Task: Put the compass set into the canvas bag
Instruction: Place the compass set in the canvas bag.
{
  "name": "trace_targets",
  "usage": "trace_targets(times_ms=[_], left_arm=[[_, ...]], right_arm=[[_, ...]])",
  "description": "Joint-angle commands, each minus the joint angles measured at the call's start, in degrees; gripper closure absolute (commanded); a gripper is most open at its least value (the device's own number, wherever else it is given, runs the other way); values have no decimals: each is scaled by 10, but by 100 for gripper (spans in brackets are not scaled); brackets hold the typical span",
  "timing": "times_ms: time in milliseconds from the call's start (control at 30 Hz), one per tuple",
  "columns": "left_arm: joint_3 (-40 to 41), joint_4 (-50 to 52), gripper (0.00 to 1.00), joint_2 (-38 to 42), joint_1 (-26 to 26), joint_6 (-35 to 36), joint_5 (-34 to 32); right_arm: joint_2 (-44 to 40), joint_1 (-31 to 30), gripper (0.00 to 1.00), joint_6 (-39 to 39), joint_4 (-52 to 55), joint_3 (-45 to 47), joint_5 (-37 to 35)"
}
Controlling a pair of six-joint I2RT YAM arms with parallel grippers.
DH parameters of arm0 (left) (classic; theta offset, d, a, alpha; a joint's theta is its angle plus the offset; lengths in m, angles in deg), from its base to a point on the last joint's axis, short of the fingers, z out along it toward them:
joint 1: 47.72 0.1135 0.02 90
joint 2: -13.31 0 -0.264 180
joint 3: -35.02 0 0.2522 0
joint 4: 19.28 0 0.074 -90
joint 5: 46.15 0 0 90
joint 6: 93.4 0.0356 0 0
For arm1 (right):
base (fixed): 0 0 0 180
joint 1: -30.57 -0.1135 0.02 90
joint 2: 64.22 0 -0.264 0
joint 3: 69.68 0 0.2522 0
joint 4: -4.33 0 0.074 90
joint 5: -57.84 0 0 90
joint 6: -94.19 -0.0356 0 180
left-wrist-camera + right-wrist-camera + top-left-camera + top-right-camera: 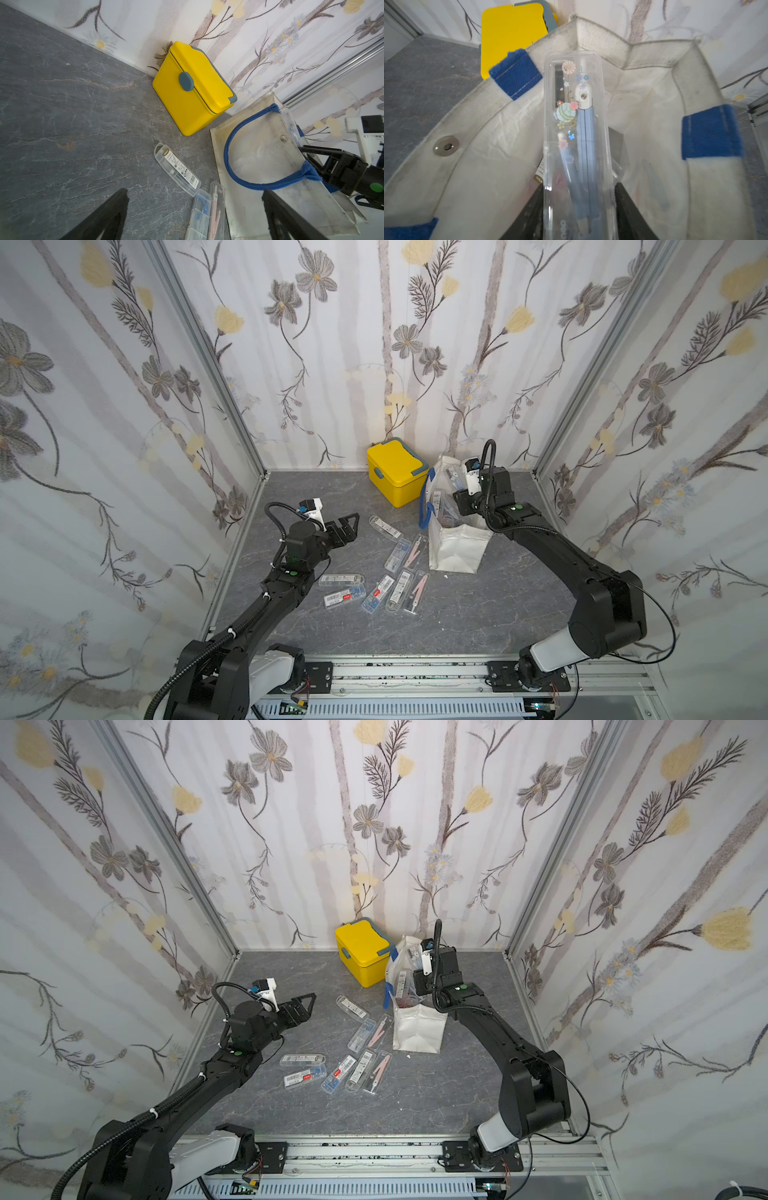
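Clear-plastic compass set (577, 135) gripped by right hand (578, 207) at open mouth of canvas bag (643, 52) | left hand (349, 527) spread wide, empty, above grey bench (457, 614)

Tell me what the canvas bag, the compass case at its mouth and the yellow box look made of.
The canvas bag: matte off-white woven fabric, creased and smudged. The compass case: clear, glossy, seemingly hard plastic; the compass shows through. The yellow box: smooth moulded plastic, probably, slightly shiny.

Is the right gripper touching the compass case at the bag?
Touching. In the right wrist view the compass case sits clamped between the fingers of the right gripper.
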Motion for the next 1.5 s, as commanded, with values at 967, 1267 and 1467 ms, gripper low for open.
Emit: trace_targets(times_ms=[967,1267,1467], left_arm=[[-81,130,0,-114,-59,25,-176],[-75,153,0,-88,-58,32,-204],[-97,237,0,-80,-59,-30,-228]], right_arm=[[178,4,43,29,140,-154,0],[130,4,32,31,116,-147,6],[80,5,25,32,81,-124,5]])
